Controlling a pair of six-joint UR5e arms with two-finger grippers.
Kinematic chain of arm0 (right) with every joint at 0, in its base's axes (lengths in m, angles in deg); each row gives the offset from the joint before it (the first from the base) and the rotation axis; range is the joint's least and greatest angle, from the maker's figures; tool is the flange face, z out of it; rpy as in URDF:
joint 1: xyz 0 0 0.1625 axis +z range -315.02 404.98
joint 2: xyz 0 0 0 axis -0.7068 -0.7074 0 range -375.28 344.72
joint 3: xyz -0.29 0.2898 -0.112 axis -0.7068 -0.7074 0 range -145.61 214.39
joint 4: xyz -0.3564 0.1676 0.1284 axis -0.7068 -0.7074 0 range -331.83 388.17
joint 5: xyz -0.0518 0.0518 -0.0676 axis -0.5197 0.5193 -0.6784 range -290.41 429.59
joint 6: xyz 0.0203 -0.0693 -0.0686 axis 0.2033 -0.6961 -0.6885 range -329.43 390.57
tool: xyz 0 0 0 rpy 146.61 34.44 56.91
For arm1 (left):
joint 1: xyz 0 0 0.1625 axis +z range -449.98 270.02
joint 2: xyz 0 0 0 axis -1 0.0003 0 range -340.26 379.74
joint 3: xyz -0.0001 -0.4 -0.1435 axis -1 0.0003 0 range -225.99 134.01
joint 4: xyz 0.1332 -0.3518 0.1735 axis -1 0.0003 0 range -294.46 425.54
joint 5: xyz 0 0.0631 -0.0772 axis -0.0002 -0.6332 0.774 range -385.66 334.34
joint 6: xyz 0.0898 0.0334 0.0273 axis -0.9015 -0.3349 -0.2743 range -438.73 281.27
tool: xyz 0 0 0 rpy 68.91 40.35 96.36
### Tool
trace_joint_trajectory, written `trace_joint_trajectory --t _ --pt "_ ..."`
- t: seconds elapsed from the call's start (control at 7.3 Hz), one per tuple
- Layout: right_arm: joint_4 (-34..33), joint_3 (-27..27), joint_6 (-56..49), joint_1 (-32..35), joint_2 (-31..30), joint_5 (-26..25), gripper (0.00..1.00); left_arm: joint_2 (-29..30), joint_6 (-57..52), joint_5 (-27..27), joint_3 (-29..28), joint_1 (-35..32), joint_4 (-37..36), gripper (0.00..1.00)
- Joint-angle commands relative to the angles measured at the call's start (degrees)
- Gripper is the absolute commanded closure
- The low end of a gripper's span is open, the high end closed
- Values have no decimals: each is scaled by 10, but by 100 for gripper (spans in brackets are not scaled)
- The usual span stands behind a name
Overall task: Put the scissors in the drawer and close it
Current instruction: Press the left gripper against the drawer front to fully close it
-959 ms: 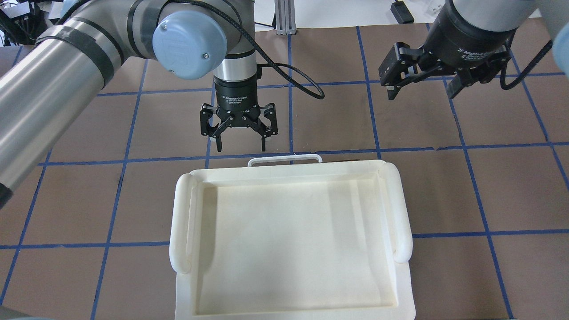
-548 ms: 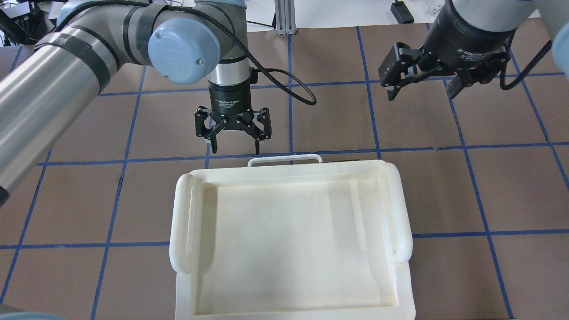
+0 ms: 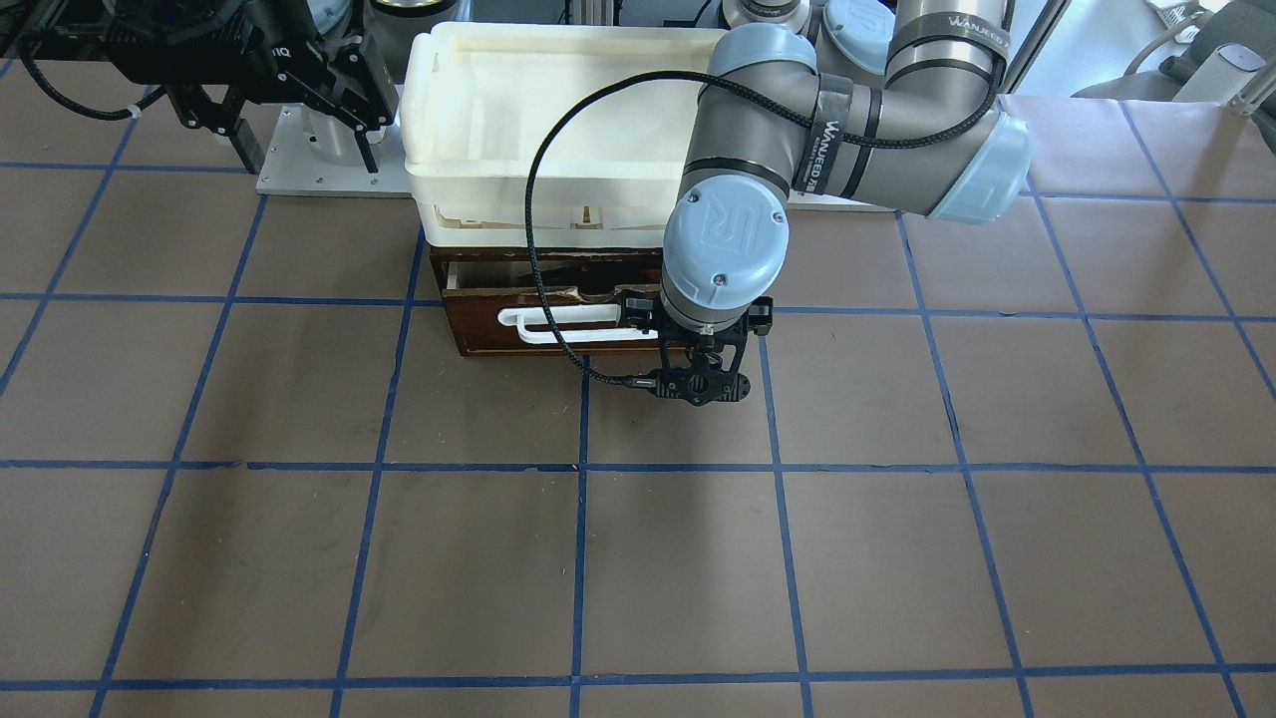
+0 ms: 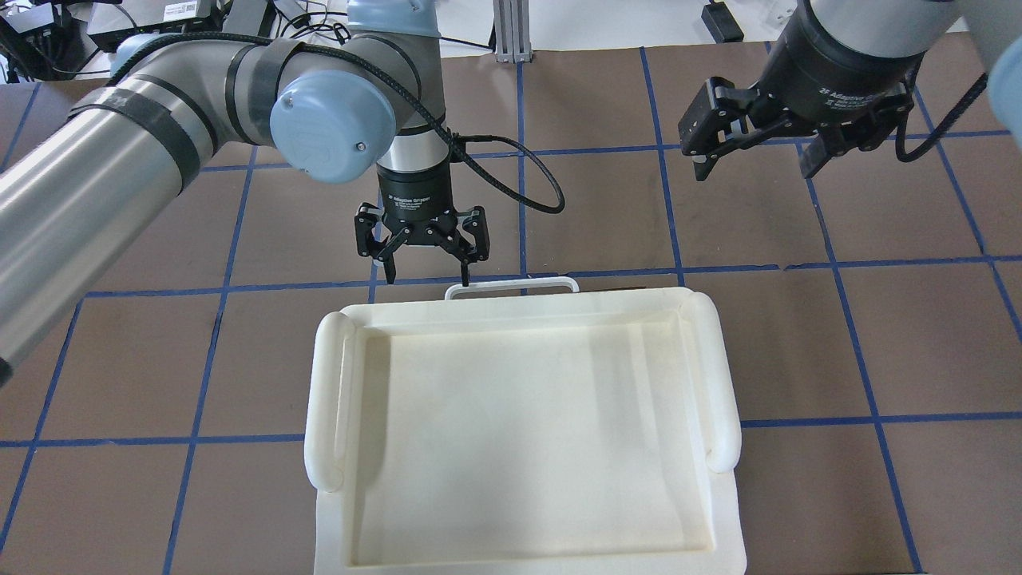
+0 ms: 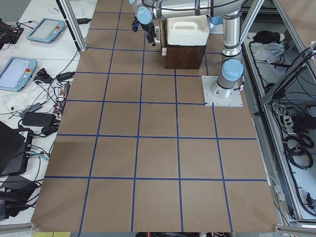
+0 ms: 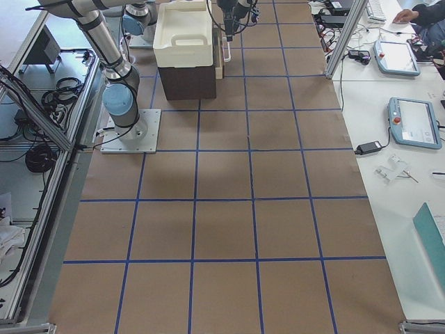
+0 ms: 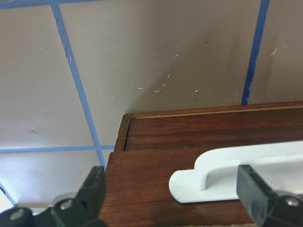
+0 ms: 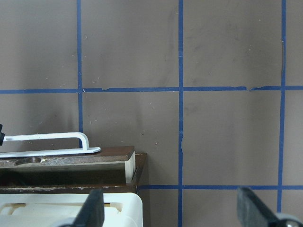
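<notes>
The dark brown drawer (image 3: 478, 334) with its white bar handle (image 3: 568, 324) sits under a white tray and stands slightly pulled out. A strip of its pale plywood side shows in the right wrist view (image 8: 129, 168). The scissors are not in view. My left gripper (image 4: 427, 279) is open and points down just in front of the drawer front, at one end of the handle (image 4: 511, 283). In the left wrist view its fingers (image 7: 93, 188) straddle the handle's end (image 7: 227, 177) above the drawer front (image 7: 156, 151). My right gripper (image 4: 756, 169) is open and empty, raised off to the side.
A large white tray (image 4: 327, 399) rests on top of the brown cabinet (image 6: 188, 82) and hides the drawer's inside from above. The brown mat with blue grid lines (image 3: 678, 558) spreads in front. The right arm's base plate (image 3: 289, 170) lies beside the cabinet.
My left gripper has come lower and closer to the drawer's handle, still open. The right arm has not moved.
</notes>
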Motion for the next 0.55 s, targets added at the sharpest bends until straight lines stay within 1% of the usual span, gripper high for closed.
trace_joint_trajectory --t 0.0,0.14,0.41 --pt "0 0 0 0 -1 0 0 -7 2 29 3 -1 0 0" --pt "-1 0 0 1 0 1 0 -10 2 33 3 -2 2 0" --pt "-1 0 0 1 0 1 0 -11 1 24 11 -4 5 0"
